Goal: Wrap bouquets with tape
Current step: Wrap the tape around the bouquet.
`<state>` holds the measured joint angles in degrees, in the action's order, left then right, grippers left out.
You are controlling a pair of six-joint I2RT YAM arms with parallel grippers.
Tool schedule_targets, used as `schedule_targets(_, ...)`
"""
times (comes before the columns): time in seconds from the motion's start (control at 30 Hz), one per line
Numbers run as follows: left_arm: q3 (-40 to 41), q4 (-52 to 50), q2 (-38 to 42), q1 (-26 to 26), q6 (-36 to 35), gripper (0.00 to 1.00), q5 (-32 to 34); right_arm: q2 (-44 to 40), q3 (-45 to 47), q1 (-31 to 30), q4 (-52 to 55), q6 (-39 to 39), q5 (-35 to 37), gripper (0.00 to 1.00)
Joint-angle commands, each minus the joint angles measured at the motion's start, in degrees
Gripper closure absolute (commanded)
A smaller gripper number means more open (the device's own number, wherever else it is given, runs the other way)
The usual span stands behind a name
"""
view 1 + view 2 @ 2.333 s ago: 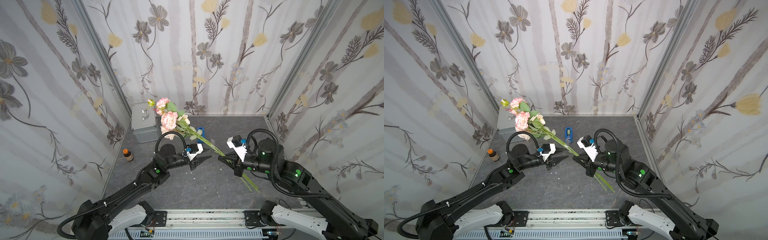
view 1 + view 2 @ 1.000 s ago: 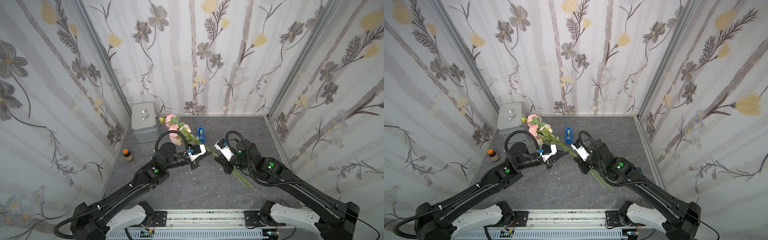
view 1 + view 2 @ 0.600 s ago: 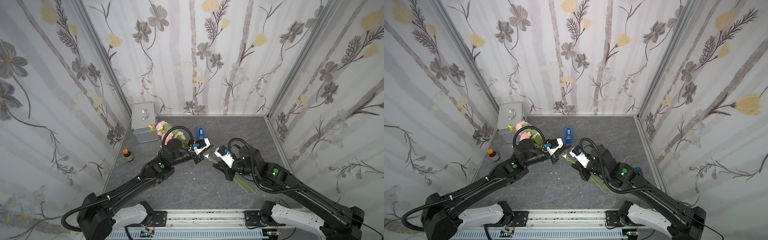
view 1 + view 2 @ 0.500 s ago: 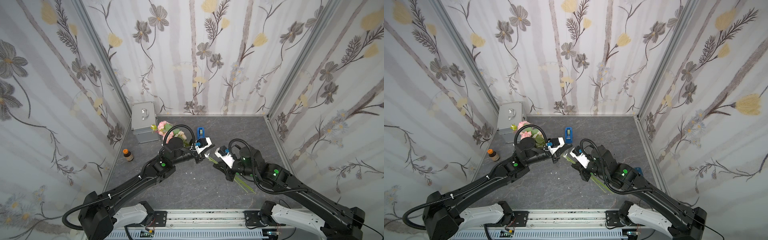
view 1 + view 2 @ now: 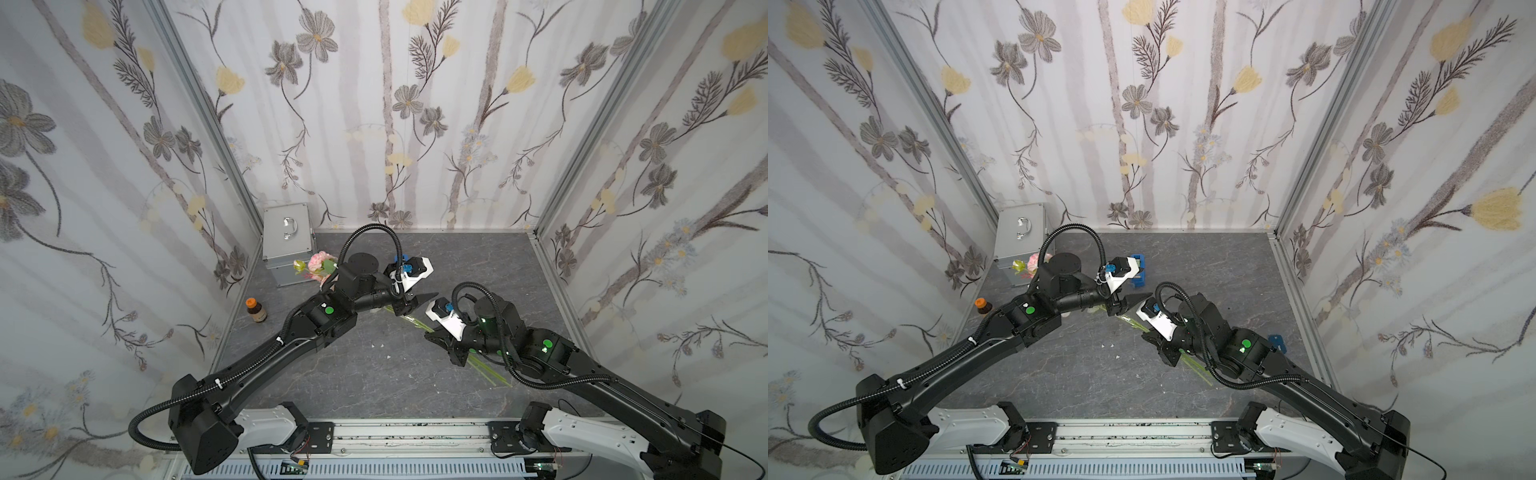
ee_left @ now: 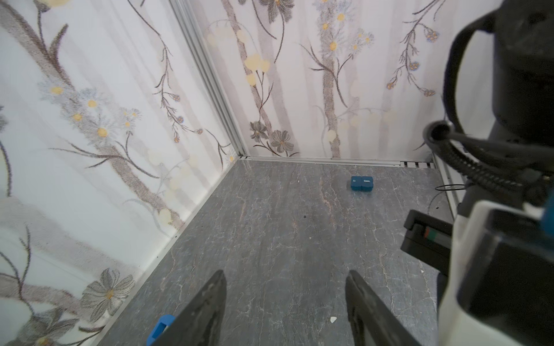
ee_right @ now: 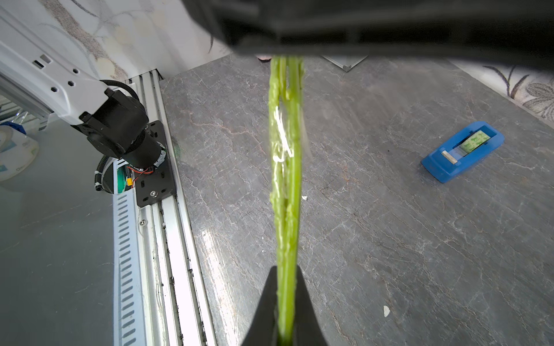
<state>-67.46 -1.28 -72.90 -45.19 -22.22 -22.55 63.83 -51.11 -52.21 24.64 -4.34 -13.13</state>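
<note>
The bouquet's pink flowers (image 5: 318,262) lie low beside the silver case, half hidden behind my left arm in both top views (image 5: 1032,262). Its green stems (image 5: 409,320) run down toward the right arm. My right gripper (image 7: 287,269) is shut on the stems (image 7: 284,179), which have clear film wrapped round them. In a top view it sits well above the floor (image 5: 446,347). My left gripper (image 6: 284,274) stands open with nothing between its fingers, just above the stems (image 5: 1129,303). The blue tape dispenser (image 7: 461,149) rests on the floor behind the left wrist (image 5: 1139,272).
A silver case (image 5: 286,241) stands in the back left corner. A brown bottle with an orange cap (image 5: 254,309) is by the left wall. A small blue block (image 5: 1277,343) lies by the right wall. Bits of white scrap (image 5: 388,356) dot the grey floor.
My left gripper has opened and let go of the stems. Over the last second my right arm brought the bouquet down, its flowers swinging left toward the case. The right gripper keeps its hold.
</note>
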Motion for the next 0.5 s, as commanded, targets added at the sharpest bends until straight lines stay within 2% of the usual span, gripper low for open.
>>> schedule_targets(0.0,-4.5,-4.7,-2.5,0.0,1.1,0.32,7.4,-0.1,0.8,-0.1,-3.5,-1.1,-0.1,1.00)
schedule_targets(0.17,-15.1,-13.2,-7.5,-0.1,2.9,0.30,16.9,-0.4,1.6,0.0,-5.5,1.2,2.3,1.00)
schedule_targets(0.3,-12.9,-9.9,-3.0,0.0,4.8,0.27,20.3,0.3,1.7,3.7,-8.1,6.6,2.4,1.00)
schedule_targets(0.4,-4.8,-3.3,5.4,0.1,6.6,0.27,14.8,0.8,2.3,7.4,-10.4,9.3,-0.1,1.00)
schedule_targets(0.47,2.8,1.7,11.4,-0.1,6.3,0.28,6.8,0.9,2.1,10.0,-11.0,9.3,-0.5,1.00)
